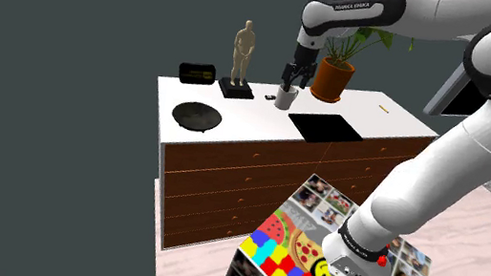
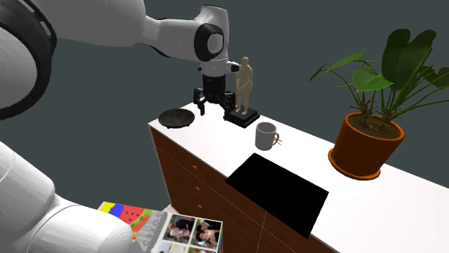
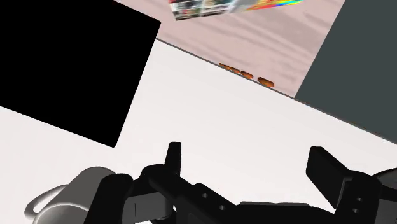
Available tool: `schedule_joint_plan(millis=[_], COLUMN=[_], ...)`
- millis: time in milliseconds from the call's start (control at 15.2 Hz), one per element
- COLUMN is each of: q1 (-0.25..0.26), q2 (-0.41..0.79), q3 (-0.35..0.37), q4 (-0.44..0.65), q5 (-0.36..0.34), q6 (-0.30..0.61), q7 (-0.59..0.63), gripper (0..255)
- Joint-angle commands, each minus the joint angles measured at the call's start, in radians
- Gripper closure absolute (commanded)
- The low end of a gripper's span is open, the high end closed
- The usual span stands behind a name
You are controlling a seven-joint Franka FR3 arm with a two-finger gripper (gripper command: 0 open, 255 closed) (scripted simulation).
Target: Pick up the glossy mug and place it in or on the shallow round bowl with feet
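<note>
A glossy grey mug stands upright on the white counter top, between a statuette and a potted plant. From the second exterior view the mug shows its handle turned toward the plant. The shallow dark round bowl sits near the counter's corner at the shoulder view's left; it is also the bowl beyond the gripper. My gripper hangs above the counter off to the side of the mug, open and holding nothing. Its fingers stand wide apart, with the mug outside them, beside one finger. The gripper is well above the surface.
A tan statuette on a black base stands behind the mug. A potted plant, a flat black panel set in the top, and a black box share the counter. Wooden drawers face the patterned stand.
</note>
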Motion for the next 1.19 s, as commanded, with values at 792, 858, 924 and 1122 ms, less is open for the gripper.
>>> schedule_joint_plan(millis=[792,858,924,1122], q1=[-0.111,-0.124,-0.138,-0.159], q2=[0.521,0.561,0.601,0.66], q3=[-0.068,-0.068,-0.068,-0.065], q4=[0.432,0.475,0.52,0.577], q5=[0.123,0.134,0.143,0.157], q6=[0.083,0.079,0.074,0.077], q7=[-0.178,-0.187,-0.196,-0.208], gripper=[0,0,0,0])
